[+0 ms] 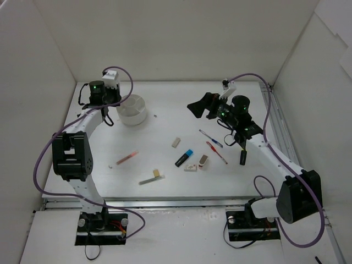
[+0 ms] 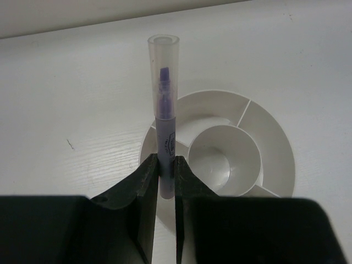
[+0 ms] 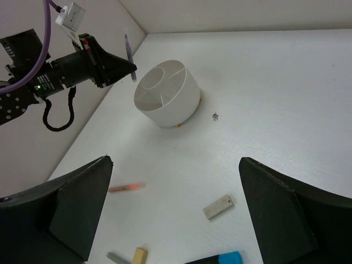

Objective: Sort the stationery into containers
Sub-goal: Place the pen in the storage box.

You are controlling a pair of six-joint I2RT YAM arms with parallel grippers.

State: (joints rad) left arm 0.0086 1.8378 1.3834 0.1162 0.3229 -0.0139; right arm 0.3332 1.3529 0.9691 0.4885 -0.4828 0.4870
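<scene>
My left gripper [image 2: 165, 170] is shut on a thin purple pen with a clear cap [image 2: 164, 110], held upright over the left rim of the round white divided pot [image 2: 275, 159]. The right wrist view shows that same gripper [image 3: 131, 70] and pen [image 3: 127, 52] just left of the pot [image 3: 181, 102]. My right gripper [image 1: 201, 110] hangs open and empty above the table's middle [image 3: 176, 160]. Loose on the table lie a pink pen [image 1: 127, 158], a white eraser [image 1: 176, 142], a blue-capped marker [image 1: 184, 158], a blue pen [image 1: 210, 138] and a red pen [image 1: 216, 152].
Two more erasers [image 1: 190, 167] [image 1: 203, 161] lie by the blue-capped marker. A grey-green pen [image 1: 147, 180] with a beige eraser [image 1: 156, 174] lies near the front. A black marker [image 1: 242, 157] sits under the right arm. White walls close in the table on three sides.
</scene>
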